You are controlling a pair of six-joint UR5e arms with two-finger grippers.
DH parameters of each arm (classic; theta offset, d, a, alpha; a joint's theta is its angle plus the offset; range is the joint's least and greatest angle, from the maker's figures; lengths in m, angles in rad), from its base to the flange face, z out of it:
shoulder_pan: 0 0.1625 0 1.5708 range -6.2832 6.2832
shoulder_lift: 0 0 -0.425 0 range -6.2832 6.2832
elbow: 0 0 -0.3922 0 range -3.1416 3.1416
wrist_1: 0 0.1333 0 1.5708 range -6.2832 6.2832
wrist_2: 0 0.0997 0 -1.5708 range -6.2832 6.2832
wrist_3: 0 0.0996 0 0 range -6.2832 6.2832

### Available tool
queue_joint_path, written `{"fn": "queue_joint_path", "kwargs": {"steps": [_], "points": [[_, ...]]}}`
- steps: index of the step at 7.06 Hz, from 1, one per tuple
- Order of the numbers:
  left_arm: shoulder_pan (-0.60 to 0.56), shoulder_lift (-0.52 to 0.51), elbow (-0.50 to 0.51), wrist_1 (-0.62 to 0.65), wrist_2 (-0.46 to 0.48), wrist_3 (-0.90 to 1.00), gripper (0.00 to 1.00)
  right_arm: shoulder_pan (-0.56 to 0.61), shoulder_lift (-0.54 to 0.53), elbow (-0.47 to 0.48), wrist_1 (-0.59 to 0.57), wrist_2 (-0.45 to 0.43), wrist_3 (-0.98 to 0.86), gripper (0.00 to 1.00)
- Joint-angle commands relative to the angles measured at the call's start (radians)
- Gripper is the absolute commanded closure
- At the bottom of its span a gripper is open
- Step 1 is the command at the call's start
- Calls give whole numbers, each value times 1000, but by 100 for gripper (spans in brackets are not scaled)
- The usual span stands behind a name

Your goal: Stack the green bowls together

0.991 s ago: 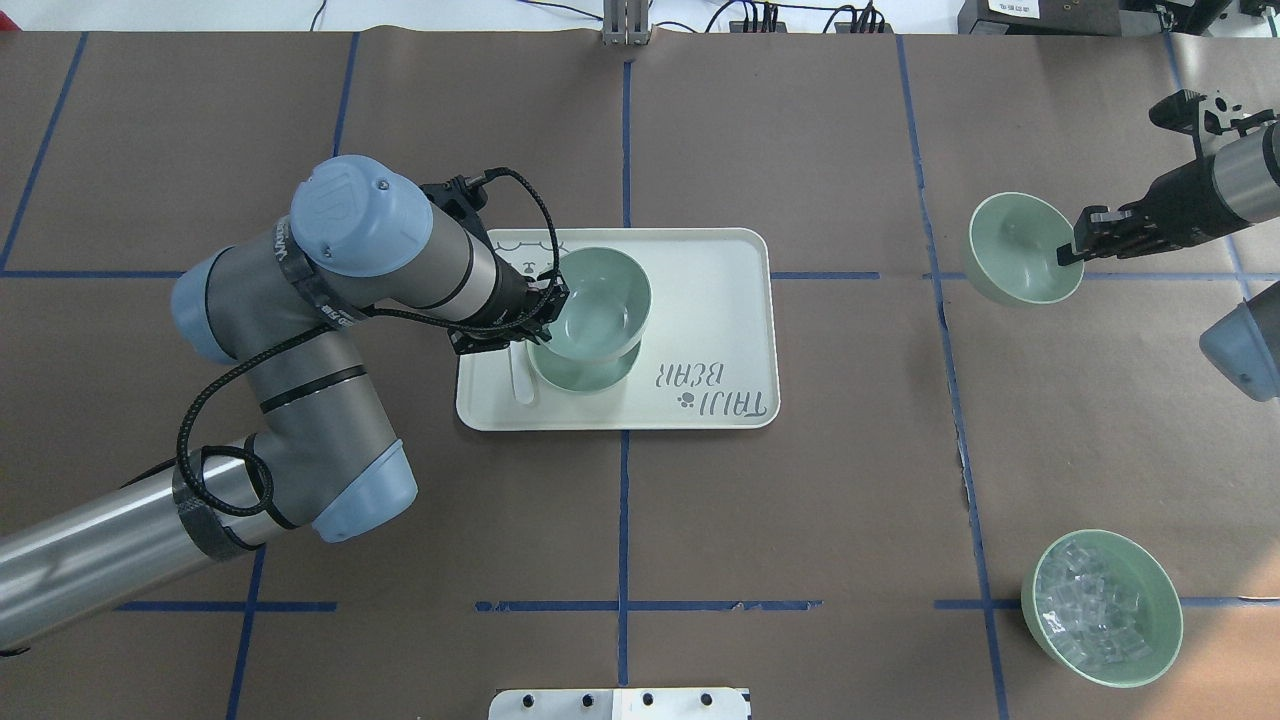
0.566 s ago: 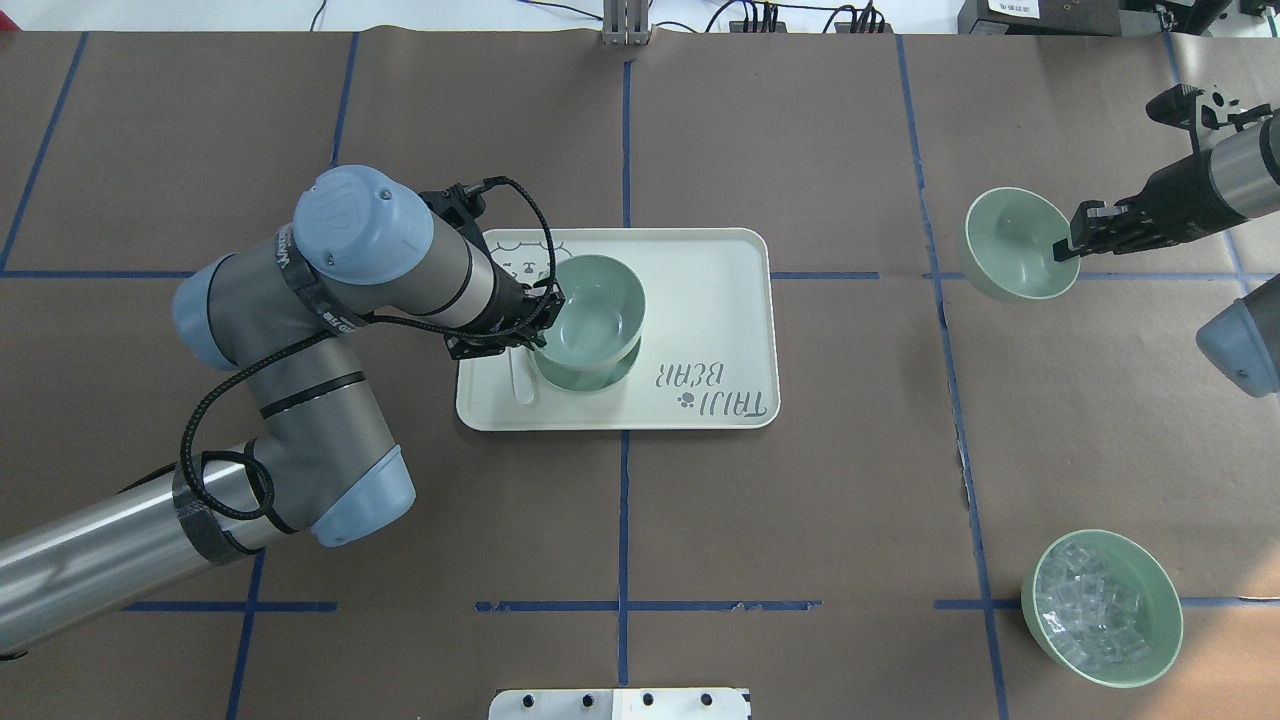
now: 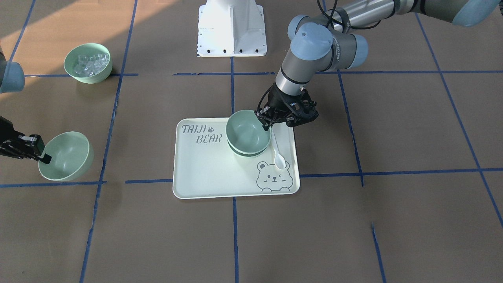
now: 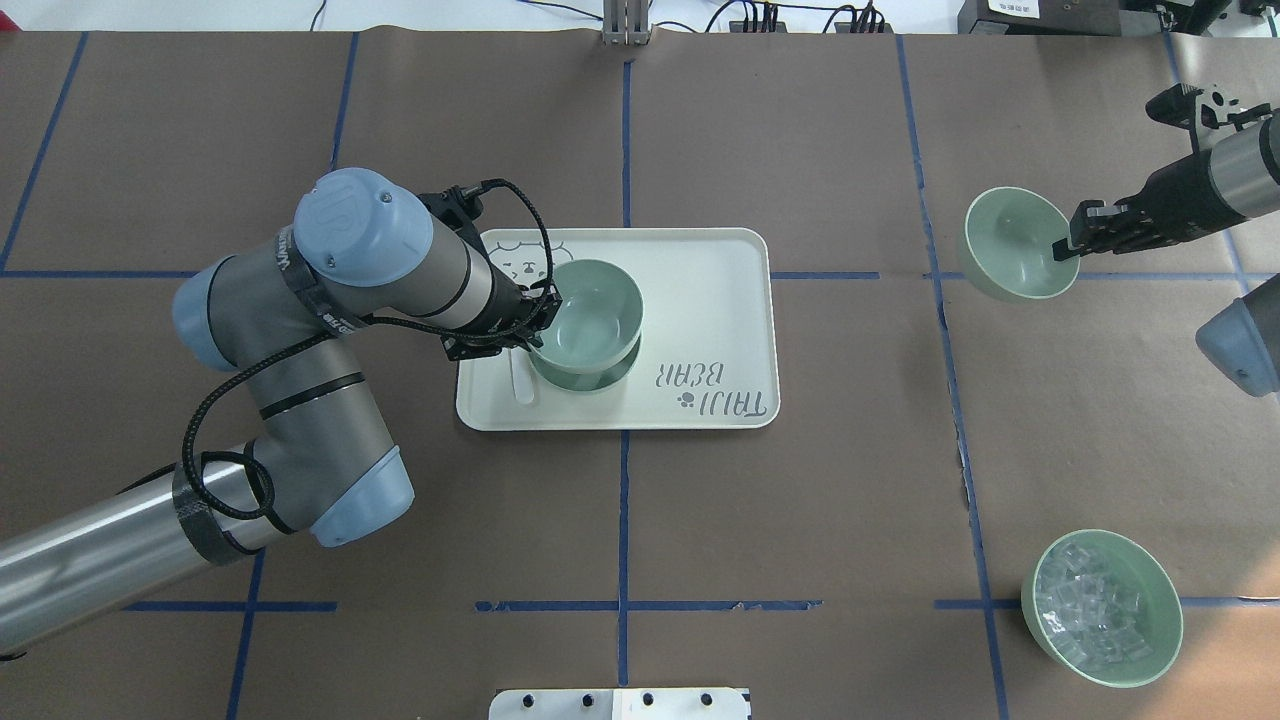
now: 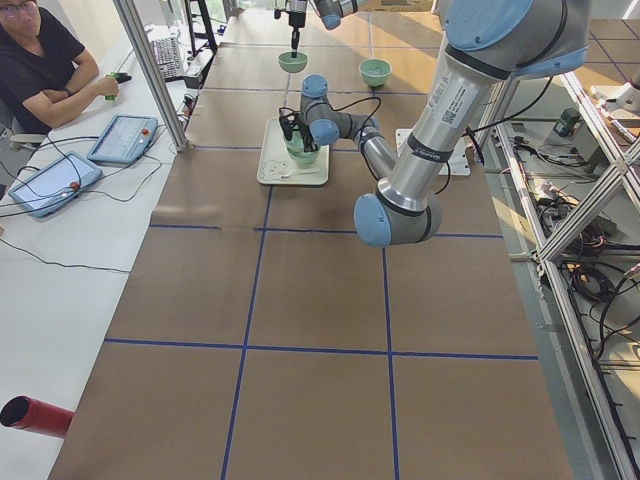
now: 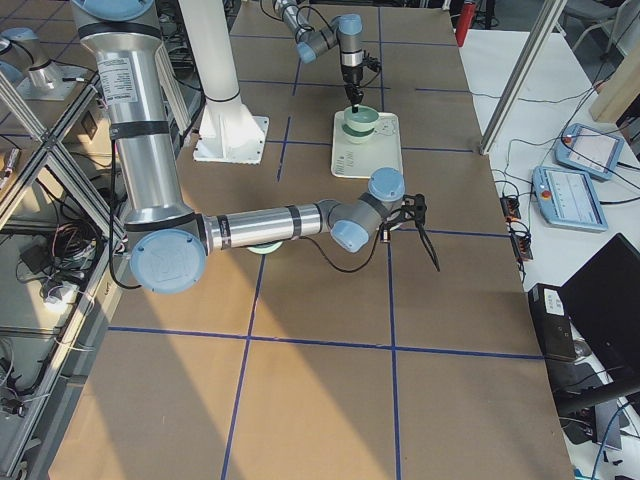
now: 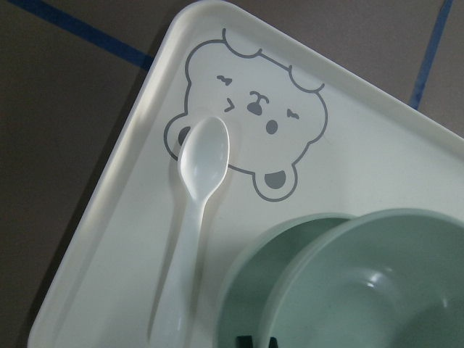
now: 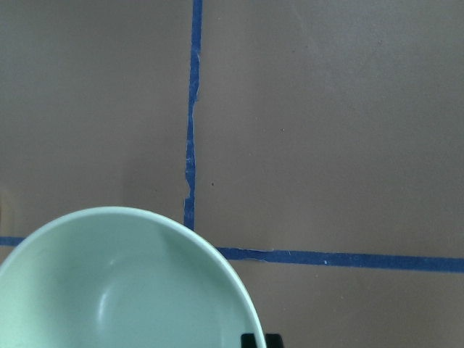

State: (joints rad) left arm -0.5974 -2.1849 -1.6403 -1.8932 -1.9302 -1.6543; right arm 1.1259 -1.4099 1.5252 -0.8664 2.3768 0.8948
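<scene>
On the cream tray (image 4: 700,300), my left gripper (image 4: 540,322) is shut on the rim of a green bowl (image 4: 592,308). It holds that bowl partly nested in a second green bowl (image 4: 590,380). The front view shows the gripper (image 3: 267,122), the upper bowl (image 3: 247,131) and the lower bowl (image 3: 247,154). The left wrist view shows both bowls, upper (image 7: 377,290) and lower (image 7: 254,290). My right gripper (image 4: 1065,245) is shut on the rim of the third green bowl (image 4: 1012,245), which is tilted at the far right. That bowl also shows in the front view (image 3: 67,157) and the right wrist view (image 8: 123,283).
A white spoon (image 4: 520,375) lies on the tray beside the stacked bowls, next to the bear print (image 7: 254,109). A like green bowl with clear ice-like cubes (image 4: 1100,608) stands at the near right. The robot's white base plate (image 3: 232,27) is at the table's near edge.
My left gripper still holds its bowl partly nested in the bowl on the tray. My right gripper has shifted its bowl slightly left and farther away.
</scene>
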Motion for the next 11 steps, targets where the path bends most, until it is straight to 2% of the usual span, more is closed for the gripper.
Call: {"fn": "queue_joint_path", "kwargs": {"steps": [1, 4, 6, 7, 9, 11], "points": [[-1, 1, -4, -1, 4, 1, 0, 0, 20, 1, 0, 7, 4, 100], [-27, 11, -21, 26, -6, 54, 0, -17, 139, 10, -3, 57, 112, 100], [-99, 14, -99, 182, -16, 215, 0, -108, 224, 30, -3, 48, 252, 100], [-152, 17, -116, 218, -57, 278, 0, -154, 268, 32, -23, 35, 294, 100], [-221, 77, -165, 240, -76, 379, 0, -281, 371, 41, -129, -126, 297, 100], [-297, 120, -174, 240, -125, 494, 0, -365, 433, 43, -193, -200, 300, 100]]}}
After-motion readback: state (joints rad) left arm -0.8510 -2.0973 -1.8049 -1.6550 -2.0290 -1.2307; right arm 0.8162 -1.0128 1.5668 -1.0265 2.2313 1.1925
